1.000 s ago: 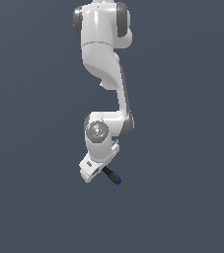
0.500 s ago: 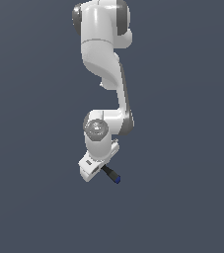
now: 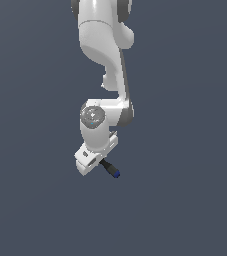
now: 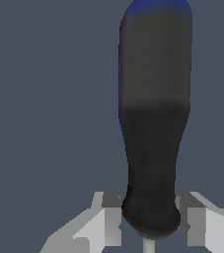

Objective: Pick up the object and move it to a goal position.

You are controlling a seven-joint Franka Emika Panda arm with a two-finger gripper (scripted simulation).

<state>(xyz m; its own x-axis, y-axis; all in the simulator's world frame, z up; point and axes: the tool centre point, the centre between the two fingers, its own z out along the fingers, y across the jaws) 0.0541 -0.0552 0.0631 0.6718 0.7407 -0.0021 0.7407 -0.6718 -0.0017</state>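
Observation:
The screwdriver [image 3: 110, 168] has a black handle ending in a blue cap that sticks out from under the white hand toward the exterior view's right. In the wrist view the handle [image 4: 155, 123] fills the middle, with the blue cap at its far end and a bit of thin grey shaft at the near edge. My gripper [image 4: 150, 220] is shut on the handle's lower end, one grey finger [image 4: 111, 217] on each side. In the exterior view the gripper [image 3: 96, 161] points down and its fingers are mostly hidden by the hand.
Only a plain dark grey-blue surface shows around the arm [image 3: 105, 60] in both views.
The arm and the held screwdriver have shifted slightly upward and to the exterior view's left. The grip is unchanged.

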